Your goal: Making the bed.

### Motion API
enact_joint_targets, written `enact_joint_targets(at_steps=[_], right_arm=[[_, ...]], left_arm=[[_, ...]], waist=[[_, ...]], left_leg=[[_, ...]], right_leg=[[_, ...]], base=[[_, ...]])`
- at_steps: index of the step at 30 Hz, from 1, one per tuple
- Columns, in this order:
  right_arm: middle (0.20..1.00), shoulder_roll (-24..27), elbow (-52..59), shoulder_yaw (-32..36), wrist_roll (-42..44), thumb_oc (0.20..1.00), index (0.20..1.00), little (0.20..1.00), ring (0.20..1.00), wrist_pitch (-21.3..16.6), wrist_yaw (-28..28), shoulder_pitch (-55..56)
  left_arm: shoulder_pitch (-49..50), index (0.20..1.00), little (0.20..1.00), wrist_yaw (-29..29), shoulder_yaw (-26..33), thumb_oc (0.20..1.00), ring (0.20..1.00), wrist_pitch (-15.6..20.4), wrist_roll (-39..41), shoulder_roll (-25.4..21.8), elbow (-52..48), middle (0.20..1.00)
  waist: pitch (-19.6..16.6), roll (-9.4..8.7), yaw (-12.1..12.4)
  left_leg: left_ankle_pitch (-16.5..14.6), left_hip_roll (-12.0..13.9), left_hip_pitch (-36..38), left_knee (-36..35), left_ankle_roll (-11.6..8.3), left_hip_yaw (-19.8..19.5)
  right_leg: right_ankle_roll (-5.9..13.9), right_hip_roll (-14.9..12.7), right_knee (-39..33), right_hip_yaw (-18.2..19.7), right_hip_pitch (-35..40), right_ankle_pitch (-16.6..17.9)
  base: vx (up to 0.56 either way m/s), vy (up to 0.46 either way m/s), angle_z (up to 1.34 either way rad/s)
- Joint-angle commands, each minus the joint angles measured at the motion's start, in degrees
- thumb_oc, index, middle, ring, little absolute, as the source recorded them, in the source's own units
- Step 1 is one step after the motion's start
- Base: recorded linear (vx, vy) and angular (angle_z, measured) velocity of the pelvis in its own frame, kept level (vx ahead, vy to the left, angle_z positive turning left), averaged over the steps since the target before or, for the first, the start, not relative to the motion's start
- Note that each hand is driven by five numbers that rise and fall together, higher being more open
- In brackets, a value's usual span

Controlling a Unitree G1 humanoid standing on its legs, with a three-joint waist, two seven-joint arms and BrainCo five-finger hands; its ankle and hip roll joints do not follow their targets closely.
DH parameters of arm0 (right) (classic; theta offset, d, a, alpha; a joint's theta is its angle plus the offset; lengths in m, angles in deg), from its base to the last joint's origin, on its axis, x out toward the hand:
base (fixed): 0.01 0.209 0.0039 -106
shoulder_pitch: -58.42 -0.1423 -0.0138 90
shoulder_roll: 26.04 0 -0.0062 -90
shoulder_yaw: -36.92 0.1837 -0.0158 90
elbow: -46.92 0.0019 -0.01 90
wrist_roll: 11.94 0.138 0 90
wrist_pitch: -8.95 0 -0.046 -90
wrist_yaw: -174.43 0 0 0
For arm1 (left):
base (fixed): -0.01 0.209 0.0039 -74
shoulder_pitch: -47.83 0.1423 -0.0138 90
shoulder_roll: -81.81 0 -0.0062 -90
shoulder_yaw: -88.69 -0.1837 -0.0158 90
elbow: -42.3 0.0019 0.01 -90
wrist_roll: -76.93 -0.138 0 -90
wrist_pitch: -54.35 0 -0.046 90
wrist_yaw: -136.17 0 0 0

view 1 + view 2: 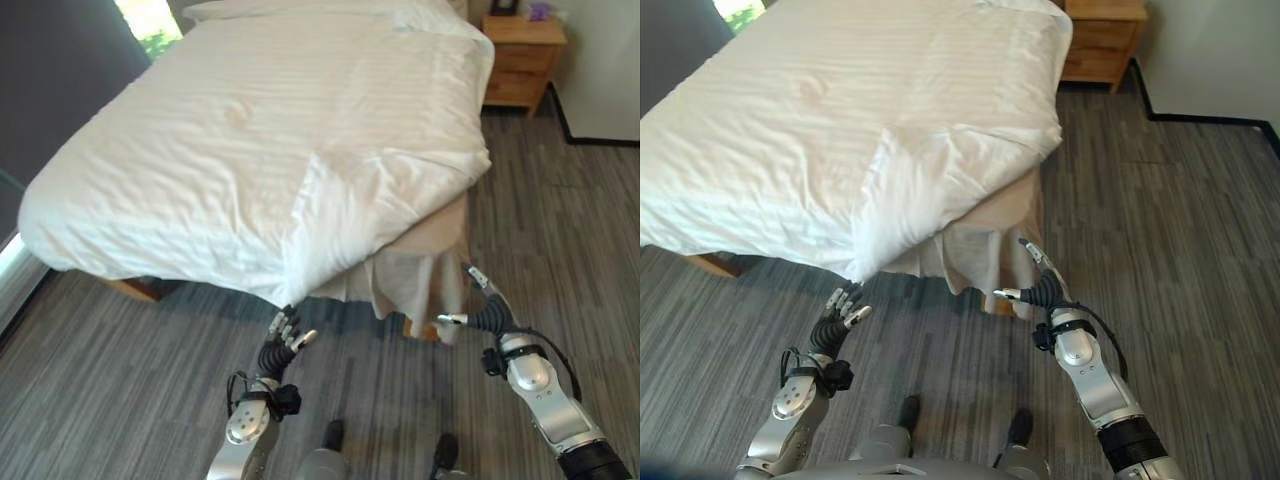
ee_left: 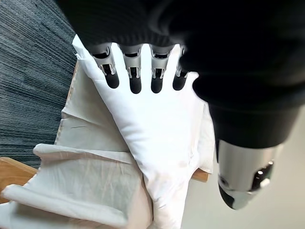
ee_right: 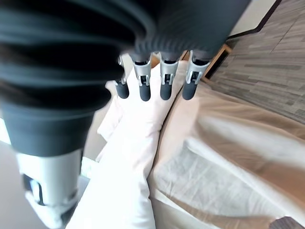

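- Duvet: white, spread over most of the bed. Far side and centre lie fairly flat, w/ light wrinkles.
- Near corner: folded back on itself, hangs in a point off the foot edge. Not squared up.
- Beige sheet: exposed at the near right corner, droops below the duvet edge toward the floor. Judged untucked.
- Left hand: raised just below the hanging duvet point. Fingers straight, spread; nothing held. Contact w/ cloth: cannot tell.
- Right hand: beside the drooping sheet at the bed corner. Fingers extended, thumb apart; nothing gripped.
- Nightstand: wooden, past the head end, not involved.
- Status, judged: main spread approx. done; remaining = unfold near corner, pull duvet down over the exposed sheet, smooth wrinkles.
- Pillows: head end too far to tell.
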Motion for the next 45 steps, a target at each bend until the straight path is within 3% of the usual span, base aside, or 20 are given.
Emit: enact_joint_targets(at_steps=[1, 2, 3, 4, 5, 6, 8, 10, 11, 14, 17, 20, 21, 22, 24, 28, 31, 33, 35, 45], right_arm=[[1.000, -1.16, 4.63, -0.73, -1.23, 1.000, 1.000, 1.000, 1.000, -1.87, 1.18, -2.55], [1.000, -0.92, 4.70, -0.88, -1.40, 1.000, 1.000, 1.000, 1.000, -1.93, 1.11, -2.44], [1.000, -0.27, 4.73, -0.59, -1.82, 1.000, 1.000, 1.000, 1.000, -2.00, 0.27, -2.62], [1.000, -0.26, 4.71, -0.53, -1.81, 1.000, 1.000, 1.000, 1.000, -2.01, 0.27, -2.68], [1.000, 0.65, 4.38, 0.14, -3.04, 1.000, 1.000, 1.000, 1.000, -1.43, -1.74, -3.13], [1.000, 0.63, 4.36, 0.14, -3.06, 1.000, 1.000, 1.000, 1.000, -1.43, -1.76, -3.18], [1.000, 0.54, 4.30, 1.01, -4.66, 1.000, 1.000, 1.000, 1.000, -0.49, -3.09, -3.84], [1.000, 0.75, 4.49, 1.80, -7.60, 1.000, 1.000, 1.000, 1.000, 0.47, -4.68, -4.97], [1.000, 0.95, 4.77, 2.50, -9.61, 1.000, 1.000, 1.000, 1.000, 0.60, -6.27, -5.74], [1.000, 1.47, 5.55, 3.68, -11.85, 1.000, 1.000, 1.000, 1.000, 1.30, -9.11, -9.00], [1.000, 1.81, 6.12, 3.76, -13.36, 1.000, 1.000, 1.000, 1.000, 1.54, -9.85, -10.18], [1.000, 1.02, 6.91, 5.45, -15.57, 1.000, 1.000, 1.000, 1.000, 2.18, -12.21, -12.34], [1.000, 0.35, 7.37, 5.50, -15.82, 1.000, 1.000, 1.000, 1.000, 2.21, -12.44, -13.01], [1.000, -0.14, 7.81, 5.58, -17.49, 1.000, 1.000, 1.000, 1.000, 2.45, -13.82, -15.47], [1.000, 1.61, 7.11, 5.55, -20.57, 1.000, 1.000, 1.000, 1.000, 2.48, -16.82, -19.26], [1.000, 2.78, 4.42, 5.90, -19.48, 1.000, 1.000, 1.000, 1.000, 3.30, -18.32, -22.37], [1.000, 5.75, -0.26, 4.97, -20.23, 1.000, 1.000, 1.000, 1.000, 5.41, -19.20, -24.33], [1.000, 6.74, -3.01, 4.68, -20.02, 1.000, 1.000, 1.000, 1.000, 6.18, -19.91, -24.64], [1.000, 7.08, -10.74, 1.79, -18.17, 1.000, 1.000, 1.000, 1.000, 7.89, -19.84, -30.45], [1.000, 7.16, -36.73, -7.49, -11.54, 1.000, 1.000, 1.000, 1.000, 8.57, -18.76, -45.66]], left_arm=[[-2.52, 1.000, 1.000, -0.52, 3.62, 1.000, 1.000, 2.25, -0.92, -4.57, -2.99, 1.000], [-2.15, 1.000, 1.000, -0.64, 3.78, 1.000, 1.000, 2.20, -0.63, -4.27, -3.31, 1.000], [-2.79, 1.000, 1.000, -1.16, 3.22, 1.000, 1.000, 2.01, 0.46, -3.47, -3.73, 1.000], [-2.88, 1.000, 1.000, -1.16, 3.20, 1.000, 1.000, 1.98, 0.47, -3.47, -3.74, 1.000], [-3.78, 1.000, 1.000, -1.19, 2.94, 1.000, 1.000, 1.80, 1.28, -3.13, -4.38, 1.000], [-3.81, 1.000, 1.000, -1.19, 2.96, 1.000, 1.000, 1.78, 1.29, -3.14, -4.39, 1.000], [-3.72, 1.000, 1.000, -1.54, 3.31, 1.000, 1.000, 1.77, 1.53, -3.15, -5.16, 1.000], [-3.75, 1.000, 1.000, -1.42, 3.51, 1.000, 1.000, 1.66, 1.28, -3.41, -5.79, 1.000], [-3.20, 1.000, 1.000, -1.45, 3.96, 1.000, 1.000, 1.73, 0.80, -3.51, -6.23, 1.000], [-2.98, 1.000, 1.000, -0.66, 3.65, 1.000, 1.000, 1.69, 0.73, -3.86, -6.82, 1.000], [-2.72, 1.000, 1.000, -0.35, 3.48, 1.000, 1.000, 1.60, 0.40, -3.93, -6.97, 1.000], [-3.31, 1.000, 1.000, -0.23, 2.06, 1.000, 1.000, 1.18, 0.03, -5.70, -7.59, 1.000], [-3.42, 1.000, 1.000, 0.08, 1.67, 1.000, 1.000, 1.04, -0.39, -6.18, -7.62, 1.000], [-4.05, 1.000, 1.000, 0.49, 1.02, 1.000, 1.000, 1.11, -0.69, -7.34, -7.56, 1.000], [-4.78, 1.000, 1.000, 1.06, 0.12, 1.000, 1.000, 1.78, -1.36, -8.66, -8.01, 1.000], [-4.73, 1.000, 1.000, 0.02, -0.97, 1.000, 1.000, 1.65, -0.52, -9.36, -8.01, 1.000], [-4.54, 1.000, 1.000, -1.23, -1.64, 1.000, 1.000, 1.07, 0.34, -9.60, -6.35, 1.000], [-4.56, 1.000, 1.000, -1.63, -1.96, 1.000, 1.000, 1.06, 0.81, -9.85, -5.98, 1.000], [-2.80, 1.000, 1.000, -2.03, -1.15, 1.000, 1.000, 0.94, 1.26, -9.65, -5.77, 1.000], [0.11, 1.000, 1.000, -2.89, -0.73, 1.000, 1.000, 0.98, 3.99, -9.59, -4.48, 1.000]], waist=[[-0.22, -5.27, 1.34], [0.17, -4.73, 1.77], [2.64, -3.78, 2.60], [2.62, -3.78, 2.40], [4.78, -4.47, 2.34], [4.72, -4.51, 2.33], [5.02, -5.37, 1.99], [4.32, -5.54, 1.98], [2.96, -4.81, 2.07], [1.16, -3.62, 2.29], [0.60, -3.89, 2.33], [0.43, -5.98, 1.63], [0.51, -6.33, 1.32], [1.67, -6.68, 0.32], [2.92, -5.86, -0.22], [3.11, -6.96, 0.76], [2.70, -8.43, 1.19], [2.42, -9.33, 1.51], [1.32, -10.61, 3.56], [0.45, -8.99, 6.05]], left_leg=[[-8.03, -0.45, 9.95, -1.99, -3.73, 1.68], [-6.54, 0.25, 8.68, 1.66, -5.06, 2.68], [-1.03, 1.03, 1.89, 13.72, -7.53, 5.87], [-1.27, 0.91, 1.22, 14.54, -7.52, 5.54], [1.67, 3.31, -4.76, 22.79, -5.89, 12.49], [1.53, 3.28, -5.06, 23.13, -5.81, 12.48], [-0.29, 4.17, -8.22, 25.55, -4.14, 19.64], [-2.47, 4.14, -10.18, 23.11, -2.72, 26.36], [-1.99, 2.32, -10.36, 16.46, -2.47, 30.43], [2.48, 1.87, -8.55, 6.42, -1.78, 36.78], [2.71, 0.00, -5.62, 2.28, -0.56, 36.47], [2.73, -1.94, -0.96, -2.01, 0.53, 34.75], [1.63, -2.18, 0.24, -2.28, 1.15, 34.37], [-0.16, -2.14, 2.81, -2.80, 2.14, 33.73], [0.54, -0.35, 3.18, -2.95, 2.53, 32.81], [-0.50, -0.96, 2.82, -2.95, 1.26, 28.52], [-1.68, -1.76, 3.10, -2.95, -0.19, 24.61], [-1.88, -2.48, 2.95, -2.95, -0.17, 23.41], [-1.90, -2.16, 3.27, -2.95, -0.90, 23.47], [-0.36, -0.55, 1.85, -2.95, -2.95, 21.69]], right_leg=[[4.13, -7.22, -1.14, 5.24, -2.40, 0.59], [3.28, -6.53, -1.14, 4.42, -0.97, -0.70], [1.19, -6.39, -1.14, 1.67, 2.03, -2.94], [1.18, -6.45, -1.14, 1.44, 1.92, -2.91], [-0.07, -6.72, -1.14, -1.62, 4.32, -4.36], [-0.05, -6.77, -1.14, -1.62, 4.18, -4.34], [-0.29, -6.58, -1.14, -3.18, 5.09, -5.60], [-0.17, -6.25, -1.14, -4.28, 5.74, -7.02], [0.20, -4.53, -1.14, -4.70, 7.22, -9.33], [0.53, -2.67, -1.14, -6.92, 8.96, -11.33], [0.90, -2.51, -1.14, -7.50, 10.15, -10.61], [1.54, -3.05, 5.19, -8.86, 10.79, -9.71], [2.32, -3.63, 9.01, -8.60, 9.36, -9.32], [5.79, -7.10, 22.40, -7.05, 3.53, -6.53], [6.32, -7.98, 32.54, -4.90, -2.79, -3.54], [4.29, -9.48, 21.47, -4.94, -2.23, -5.87], [3.61, -8.47, 5.86, 0.83, -2.07, -4.44], [3.56, -8.22, 2.81, 2.33, -1.07, -3.27], [4.63, -9.74, 1.20, 0.01, 0.87, 0.77], [3.02, -7.58, -1.14, -3.46, 3.09, -0.74]], base=[[0.32, -0.227, 0.16], [0.20, -0.222, 0.16], [0.07, -0.127, 0.19], [0.03, -0.257, 0.43], [0.03, -0.172, 0.56], [0.09, -0.271, 0.99], [0.12, -0.157, 0.91], [0.28, -0.034, 0.50], [0.35, 0.091, 0.42], [0.23, 0.095, 0.18], [0.18, 0.088, 0.38], [0.24, 0.098, 0.33], [0.14, 0.149, 0.32], [0.14, 0.172, 0.27], [0.11, 0.089, 0.62], [0.17, -0.102, 0.60], [0.21, -0.172, 0.63], [0.16, -0.133, 0.82], [0.23, -0.195, 1.12], [0.12, -0.040, 0.11]])
